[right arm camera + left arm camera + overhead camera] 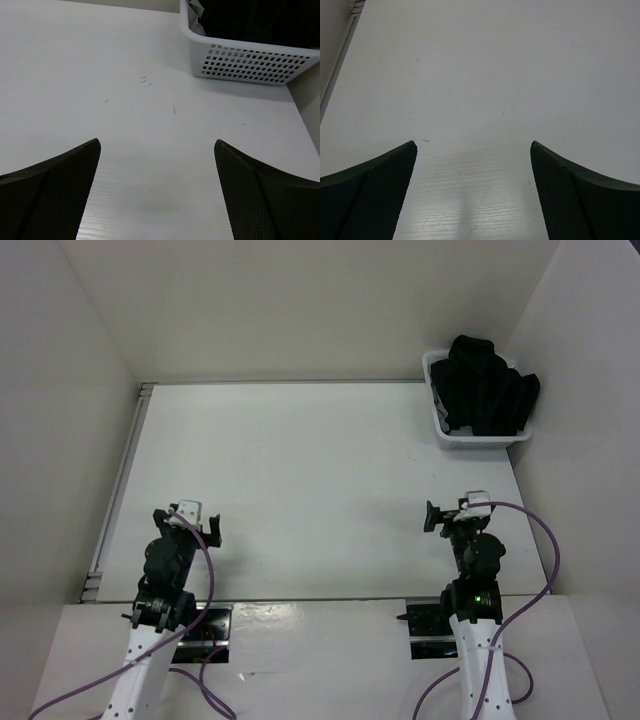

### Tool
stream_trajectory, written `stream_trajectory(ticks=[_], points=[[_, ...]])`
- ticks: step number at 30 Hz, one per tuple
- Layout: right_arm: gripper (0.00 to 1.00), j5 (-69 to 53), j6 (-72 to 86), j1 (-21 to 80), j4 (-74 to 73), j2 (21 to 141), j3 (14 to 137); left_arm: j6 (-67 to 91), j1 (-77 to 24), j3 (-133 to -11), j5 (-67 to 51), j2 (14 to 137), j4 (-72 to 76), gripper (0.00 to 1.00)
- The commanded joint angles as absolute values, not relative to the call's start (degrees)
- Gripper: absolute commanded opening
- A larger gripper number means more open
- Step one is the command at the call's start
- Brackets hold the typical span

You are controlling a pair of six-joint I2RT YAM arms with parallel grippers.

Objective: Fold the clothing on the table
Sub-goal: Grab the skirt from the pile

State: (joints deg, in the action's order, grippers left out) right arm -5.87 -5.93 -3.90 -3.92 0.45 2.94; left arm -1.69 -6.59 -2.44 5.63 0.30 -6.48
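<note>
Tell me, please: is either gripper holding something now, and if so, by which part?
Nothing is held. The left gripper and the right gripper both stand open above the table. The black clothing lies in the white basket, untouched.

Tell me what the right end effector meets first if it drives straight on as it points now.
Probably the bare table: the right end effector tilts down at it. The basket sits right of that line, though depth is unclear.

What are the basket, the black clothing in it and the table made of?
Basket: white plastic, slightly glossy, moulded grid of holes.
Clothing: soft matte black fabric, slumped in folds.
Table: smooth white top, faint sheen, fine scratches; probably laminate, unsure.
</note>
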Motion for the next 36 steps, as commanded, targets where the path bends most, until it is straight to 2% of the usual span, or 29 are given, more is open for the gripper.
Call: stream_trajectory(ticks=[1, 7, 9, 10, 12, 13, 14, 15, 16, 17, 19, 21, 24, 26, 31, 36], points=[[0.98, -6.15, -8.78, -3.43, -2.47, -4.31, 4.21, -2.72, -6.86, -6.05, 6.32, -7.29, -4.49, 1.00], [0.98, -4.92, -8.79, -3.96, 0.62, -4.31, 13.87, -6.33, -6.86, -19.14, 8.96, -3.88, 3.78, 1.00], [0.98, -3.61, -8.27, -3.96, 1.23, -1.17, 19.67, -6.94, -6.86, -25.28, 8.70, 3.98, 3.78, 1.00], [0.98, -3.08, -8.26, -3.96, -0.07, 1.03, 22.30, -6.94, -6.86, -33.40, 9.75, 7.78, 1.26, 1.00], [0.98, -0.71, -7.65, -3.96, -3.58, 11.44, 32.48, -3.45, -6.86, -43.02, 15.18, 19.70, -2.70, 1.00], [0.98, 0.60, -6.95, -3.96, -8.91, 15.69, 40.79, -1.60, -6.86, -52.29, 17.73, 23.34, -7.77, 1.00], [0.98, 2.96, -6.94, -3.96, -12.10, 20.00, 45.04, -0.45, -6.86, -56.65, 19.58, 26.68, -10.78, 1.00], [0.98, 3.60, -6.94, -3.96, -15.70, 28.39, 49.18, 0.17, -6.86, -60.60, 21.69, 32.64, -16.81, 1.00], [0.98, 3.60, -7.90, -3.96, -22.78, 32.30, 56.70, 0.18, -6.86, -64.39, 21.71, 35.31, -19.66, 1.00], [0.98, 1.60, -9.48, -4.48, -25.90, 35.82, 60.08, -0.61, -6.86, -70.78, 20.93, 39.68, -22.12, 1.00], [0.98, 0.01, -11.60, -4.48, -31.87, 43.92, 66.69, -3.85, -6.86, -74.95, 18.21, 42.53, -27.50, 1.00], [0.98, -3.40, -8.64, -5.09, -32.70, 48.40, 67.15, -9.46, -6.86, -75.50, 11.65, 44.12, -28.65, 1.00], [0.98, -7.19, -1.87, -7.03, -27.70, 51.31, 62.69, -3.71, -5.02, -70.68, 5.91, 43.51, -27.25, 1.00], [0.98, -8.44, -2.90, -7.03, -27.16, 54.39, 62.67, -0.98, -5.01, -70.14, 3.43, 48.31, -28.65, 1.00], [0.98, 0.52, -6.13, -7.56, -25.84, 66.23, 66.17, 1.49, -4.48, -68.21, -1.49, 59.56, -29.44, 1.00], [0.98, 4.83, -8.17, -10.11, -20.85, 75.22, 69.52, 2.29, -4.48, -66.98, 1.22, 65.03, -27.52, 1.00]])
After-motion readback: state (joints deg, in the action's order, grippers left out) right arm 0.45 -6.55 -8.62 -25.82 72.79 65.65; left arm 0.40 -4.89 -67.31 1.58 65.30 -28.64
